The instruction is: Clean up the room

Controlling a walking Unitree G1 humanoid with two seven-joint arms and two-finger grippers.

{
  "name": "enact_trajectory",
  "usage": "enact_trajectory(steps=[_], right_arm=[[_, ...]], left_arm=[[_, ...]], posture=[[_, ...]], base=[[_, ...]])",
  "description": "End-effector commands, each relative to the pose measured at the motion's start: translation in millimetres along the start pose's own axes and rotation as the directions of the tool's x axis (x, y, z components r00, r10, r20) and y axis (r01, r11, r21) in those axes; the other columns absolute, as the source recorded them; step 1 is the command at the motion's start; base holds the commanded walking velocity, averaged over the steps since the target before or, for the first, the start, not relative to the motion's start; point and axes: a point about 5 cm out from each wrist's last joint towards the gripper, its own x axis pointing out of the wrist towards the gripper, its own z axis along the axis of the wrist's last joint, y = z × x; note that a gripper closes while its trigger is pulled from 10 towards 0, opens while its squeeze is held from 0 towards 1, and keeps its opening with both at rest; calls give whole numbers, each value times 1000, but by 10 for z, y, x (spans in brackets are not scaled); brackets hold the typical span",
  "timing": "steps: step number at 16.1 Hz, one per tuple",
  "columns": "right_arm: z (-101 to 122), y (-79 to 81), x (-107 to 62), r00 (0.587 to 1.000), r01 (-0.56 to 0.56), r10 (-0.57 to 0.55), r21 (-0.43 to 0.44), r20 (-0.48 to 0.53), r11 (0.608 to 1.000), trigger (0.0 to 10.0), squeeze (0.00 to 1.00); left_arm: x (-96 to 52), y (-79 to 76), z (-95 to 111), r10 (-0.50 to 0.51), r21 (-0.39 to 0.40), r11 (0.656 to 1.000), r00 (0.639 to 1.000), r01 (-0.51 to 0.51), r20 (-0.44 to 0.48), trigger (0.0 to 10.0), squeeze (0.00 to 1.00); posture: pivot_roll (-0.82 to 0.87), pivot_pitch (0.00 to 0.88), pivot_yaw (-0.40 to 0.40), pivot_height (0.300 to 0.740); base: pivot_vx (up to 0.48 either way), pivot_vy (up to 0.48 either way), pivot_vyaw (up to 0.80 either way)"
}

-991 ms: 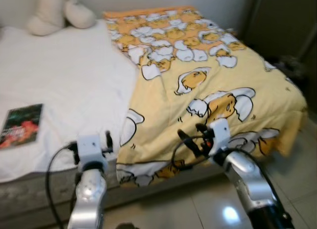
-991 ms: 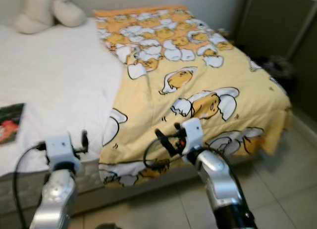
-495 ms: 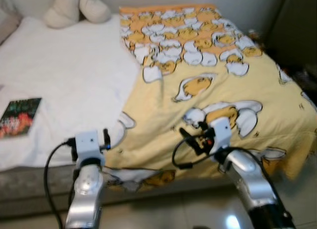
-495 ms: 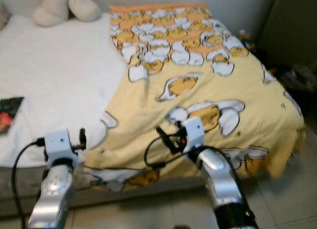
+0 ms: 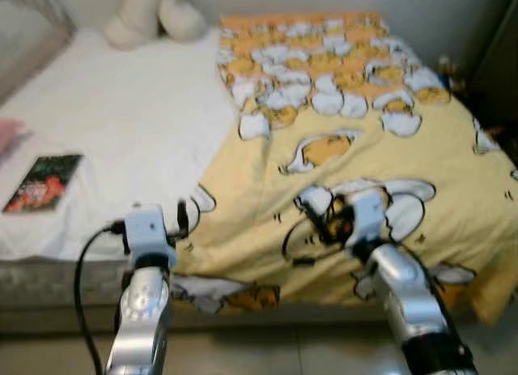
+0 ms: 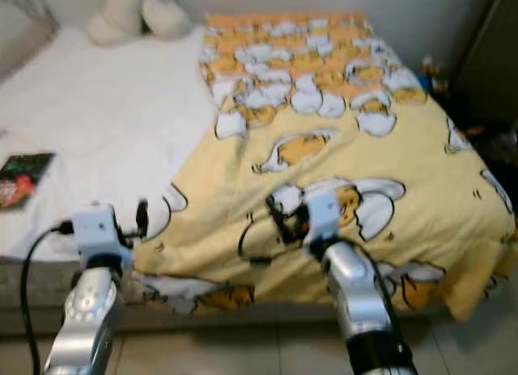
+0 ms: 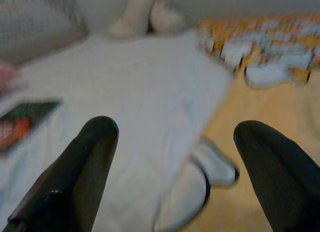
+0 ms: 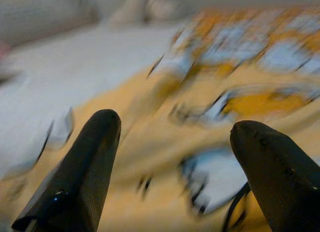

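The left end effector [image 7: 170, 167] is spread wide with nothing between its 2 black fingers, and it hangs over the near edge of the bed [image 5: 121, 140], just where the white sheet meets the yellow blanket [image 5: 364, 132]. The right end effector [image 8: 167, 162] is equally wide apart and empty, held above the blanket's near part, beside an egg-cartoon print. Neither touches the bedding, as far as the blurred wrist views allow.

The step in hand looks like an approach: both arms are raised toward the bed and nothing is grasped. The blanket covers only the side of the bed toward the right arm, its inner edge lying flat but slanting near the left end effector, so it seems the likeliest thing to straighten. The next move probably calls for lowering an end effector onto that inner edge and pinching the cloth.

Further along the bed on the bare sheet, away from the blanket, lies a book [image 5: 44, 182] with a dark cover, another candidate for tidying. A cream plush toy [image 5: 154, 19] sits at the bed's far end. Cables looping off both wrists could snag the fabric.
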Motion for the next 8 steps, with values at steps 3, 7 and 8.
enact_trajectory(steps=[3,7,8], right_arm=[[306,-132,-118,974,162,-161,4,158,987,10000,0],[73,-61,-116,980,195,-195,12,39,981,10000,0],[107,-43,-26,983,183,-182,-12,32,983,10000,0]], left_arm=[[-240,189,252,-18,-19,1000,996,20,92,10000,0],[-254,130,319,-21,-19,1000,995,23,96,10000,0],[-238,106,360,-12,-29,999,994,15,108,10000,0]], posture=[[-93,0,88,740],[-79,0,82,740],[-79,0,82,740]], base=[[459,0,0],[458,0,0],[458,0,0]])
